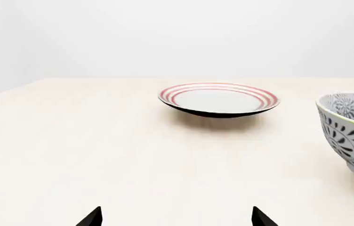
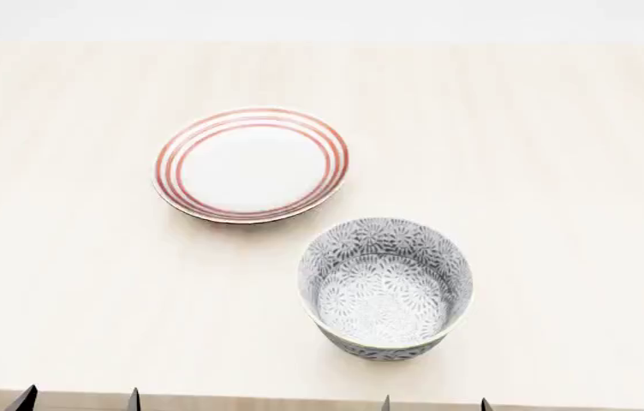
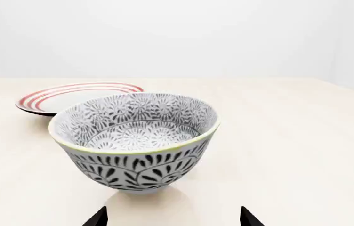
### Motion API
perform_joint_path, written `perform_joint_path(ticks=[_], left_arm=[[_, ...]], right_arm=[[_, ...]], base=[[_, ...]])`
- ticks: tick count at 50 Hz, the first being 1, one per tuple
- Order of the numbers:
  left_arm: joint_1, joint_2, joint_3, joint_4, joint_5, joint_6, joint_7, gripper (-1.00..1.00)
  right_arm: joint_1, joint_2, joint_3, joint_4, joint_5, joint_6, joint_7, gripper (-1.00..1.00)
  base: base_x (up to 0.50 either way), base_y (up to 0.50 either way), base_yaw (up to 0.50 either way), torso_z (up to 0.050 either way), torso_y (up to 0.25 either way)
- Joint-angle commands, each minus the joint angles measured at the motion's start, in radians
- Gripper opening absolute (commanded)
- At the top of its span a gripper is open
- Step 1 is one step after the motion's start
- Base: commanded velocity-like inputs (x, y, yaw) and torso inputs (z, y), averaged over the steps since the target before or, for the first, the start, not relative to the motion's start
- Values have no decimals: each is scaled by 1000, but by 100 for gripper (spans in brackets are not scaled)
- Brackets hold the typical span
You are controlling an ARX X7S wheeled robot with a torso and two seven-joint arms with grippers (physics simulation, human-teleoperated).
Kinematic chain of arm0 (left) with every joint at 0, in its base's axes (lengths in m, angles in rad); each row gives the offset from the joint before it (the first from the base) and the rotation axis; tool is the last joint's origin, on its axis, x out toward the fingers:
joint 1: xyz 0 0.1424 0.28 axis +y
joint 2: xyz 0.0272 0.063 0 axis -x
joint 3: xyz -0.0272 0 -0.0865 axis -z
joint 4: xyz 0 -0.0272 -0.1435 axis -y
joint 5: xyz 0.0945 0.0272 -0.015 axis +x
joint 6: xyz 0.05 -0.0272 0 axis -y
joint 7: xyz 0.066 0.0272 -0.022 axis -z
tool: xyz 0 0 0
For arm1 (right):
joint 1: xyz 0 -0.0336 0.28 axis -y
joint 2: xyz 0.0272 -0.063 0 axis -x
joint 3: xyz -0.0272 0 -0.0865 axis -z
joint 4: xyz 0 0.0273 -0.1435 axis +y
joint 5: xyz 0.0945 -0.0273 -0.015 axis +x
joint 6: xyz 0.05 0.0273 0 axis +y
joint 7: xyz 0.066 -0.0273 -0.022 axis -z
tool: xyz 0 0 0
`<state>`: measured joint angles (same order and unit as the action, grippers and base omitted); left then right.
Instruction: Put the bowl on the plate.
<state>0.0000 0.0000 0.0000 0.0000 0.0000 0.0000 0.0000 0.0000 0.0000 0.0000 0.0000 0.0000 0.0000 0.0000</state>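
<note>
The bowl (image 2: 386, 287), deep with a grey-and-white floral pattern, stands upright on the table near its front edge; it also fills the right wrist view (image 3: 134, 141) and shows at the side of the left wrist view (image 1: 351, 134). The plate (image 2: 251, 163), white with red rings, lies beyond it to the left, apart from it (image 1: 219, 98) (image 3: 76, 96). My right gripper (image 2: 434, 404) is open just in front of the bowl, not touching it (image 3: 173, 217). My left gripper (image 2: 78, 399) is open over bare table, short of the plate (image 1: 177, 217).
The pale wooden table (image 2: 551, 171) stretches wide around both dishes, with its front edge (image 2: 242, 400) just ahead of my fingertips. A plain white wall lies behind the far edge.
</note>
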Motion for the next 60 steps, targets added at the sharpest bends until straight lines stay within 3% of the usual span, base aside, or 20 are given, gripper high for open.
perform_joint_path(ticks=[1, 19, 20, 21, 40, 53, 60], left_arm=[[-2, -16, 18, -6, -17, 4, -18, 100], [-8, -58, 73, -14, -57, -16, -70, 100], [-23, -90, 92, 1, -24, 41, -75, 100], [-2, -10, 19, -8, -5, -23, -8, 100], [-5, -57, 75, -2, -56, -29, -73, 100], [-77, -118, -56, 491, -34, -69, -207, 100], [-95, -138, -93, 601, -15, -66, -246, 100]], right_arm=[[-1, 15, -18, -3, 23, 2, 15, 100], [2, 60, -70, 3, 64, 3, 66, 100], [5, 75, -78, -14, 65, -60, 83, 100], [-1, 10, -11, 3, 13, 6, 8, 100], [4, 60, -66, 1, 60, 4, 68, 100], [101, 79, 91, -351, 169, -51, 201, 100], [108, 101, 104, -443, 179, -70, 217, 100]], base=[[0, 0, 0, 0, 0], [0, 0, 0, 0, 0], [0, 0, 0, 0, 0], [0, 0, 0, 0, 0], [0, 0, 0, 0, 0], [0, 0, 0, 0, 0], [0, 0, 0, 0, 0]])
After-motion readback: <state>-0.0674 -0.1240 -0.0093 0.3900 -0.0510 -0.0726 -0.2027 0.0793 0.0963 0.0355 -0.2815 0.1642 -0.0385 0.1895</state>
